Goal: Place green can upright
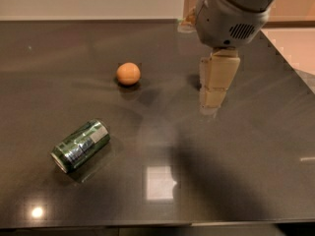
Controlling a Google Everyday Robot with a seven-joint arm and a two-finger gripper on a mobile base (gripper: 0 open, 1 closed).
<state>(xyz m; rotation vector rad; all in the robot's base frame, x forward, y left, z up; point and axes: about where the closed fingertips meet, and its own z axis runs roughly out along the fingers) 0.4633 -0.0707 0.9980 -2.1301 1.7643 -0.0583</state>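
Note:
The green can [80,145] lies on its side at the front left of the dark table [236,171], with its pale label patch facing up and a silver end toward the front left. My gripper [212,107] hangs above the middle right of the table, well to the right of the can and apart from it. It holds nothing that I can see. The arm's grey housing [229,14] is above it.
An orange ball [128,73] sits on the table behind the can, left of the gripper. The white-and-silver can seen before is hidden behind the gripper. The table's right edge runs diagonally at the far right.

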